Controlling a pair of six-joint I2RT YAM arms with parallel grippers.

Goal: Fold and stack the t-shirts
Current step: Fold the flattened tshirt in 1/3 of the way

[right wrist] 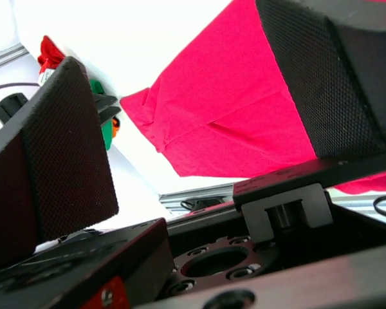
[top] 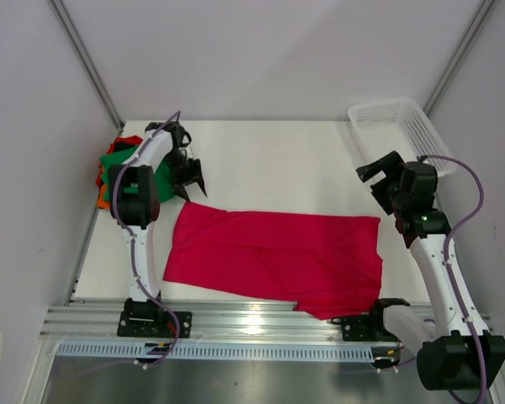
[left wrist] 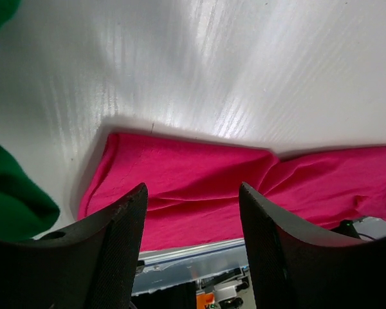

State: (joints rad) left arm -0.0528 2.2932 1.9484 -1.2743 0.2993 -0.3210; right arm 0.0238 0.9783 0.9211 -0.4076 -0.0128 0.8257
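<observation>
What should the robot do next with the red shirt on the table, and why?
Probably lower the left tool onto the crimson t-shirt near its far left corner: the tool hangs open there, and the shirt lies as a long strip.

We record one crimson t-shirt [top: 273, 257], a plain pinkish red with no print. In the side heap we count a green t-shirt [top: 116, 167], an orange t-shirt [top: 103, 200] and a red t-shirt [top: 128, 140], each one colour.

- Basket [top: 396, 126]: white, open mesh pattern.
- Table [top: 278, 160]: white, faintly ribbed.
- Left arm [top: 143, 156] and right arm [top: 442, 269]: white with black joints.
- Cable [top: 475, 198]: purple.
- Left gripper [left wrist: 193, 193] and right gripper [right wrist: 180, 84]: black, the right's pads [right wrist: 64, 148] finely dotted.
- Rail [top: 261, 324]: silver-grey.
</observation>
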